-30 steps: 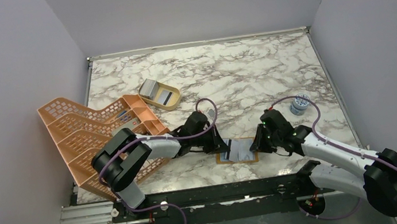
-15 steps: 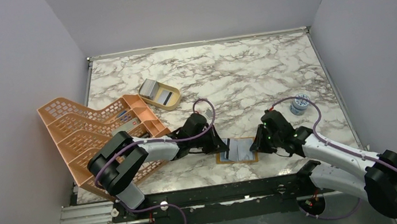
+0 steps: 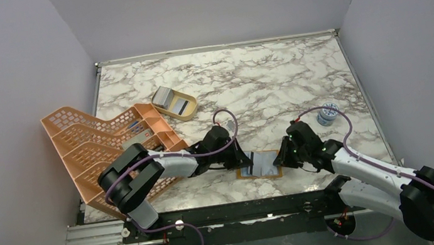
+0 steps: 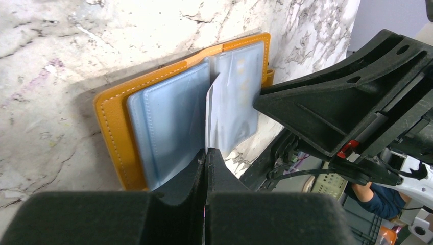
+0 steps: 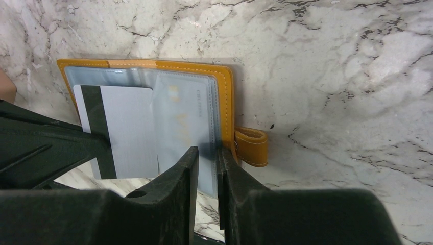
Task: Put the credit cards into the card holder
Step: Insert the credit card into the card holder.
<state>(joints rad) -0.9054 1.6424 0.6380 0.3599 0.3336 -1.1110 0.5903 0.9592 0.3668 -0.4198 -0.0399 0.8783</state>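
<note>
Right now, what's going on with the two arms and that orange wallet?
The mustard-orange leather-like card holder lies open on the marble table. The right gripper pinches a clear pocket near its snap, while the left gripper holds a pale grey, black-striped credit card on edge at the pockets, not yet seated. More cards sit in the tan oval dish.

- Top view: high above the near edge, looking down over the whole desk (image 3: pixel 258 72).
- Both wrist views: close, low, facing the open card holder (image 4: pixel 168 117) from opposite sides; all three views share it.
</note>
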